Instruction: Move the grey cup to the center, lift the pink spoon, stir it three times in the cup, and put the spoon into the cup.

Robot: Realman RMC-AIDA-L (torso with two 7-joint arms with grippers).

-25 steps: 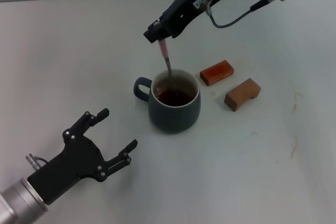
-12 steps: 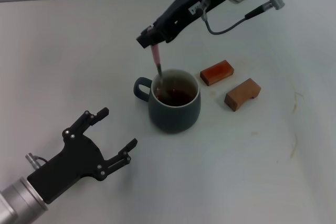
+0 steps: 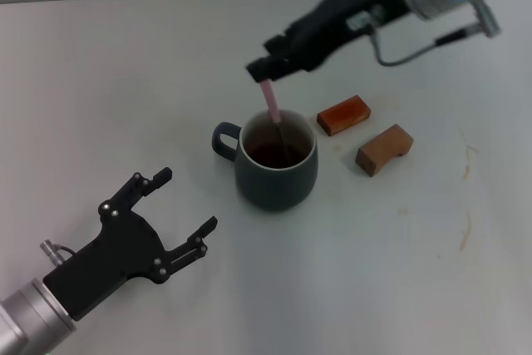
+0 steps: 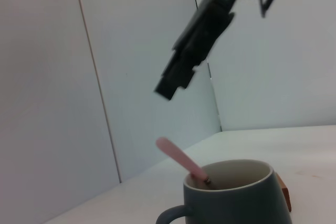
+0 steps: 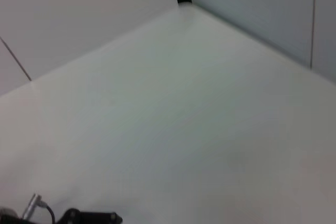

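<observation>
Two pincers: right pincer (image 3: 264, 69) above grey cup (image 3: 276, 167), clear of pink spoon (image 3: 273, 114), grip state unclear; left pincer (image 3: 184, 214) spread apart, low over tabletop (image 3: 399, 272).

one grey cup (image 3: 275, 168), one pink spoon (image 3: 270, 104), two wooden blocks (image 3: 342, 114)

Setting: robot test bench or lab enclosure. Evidence: plain white table (image 3: 391, 272), bare of household fittings; pale panelled walls (image 4: 136, 77) with dark seams enclosing it; two brown wooden blocks (image 3: 363, 130) laid out as props.
</observation>
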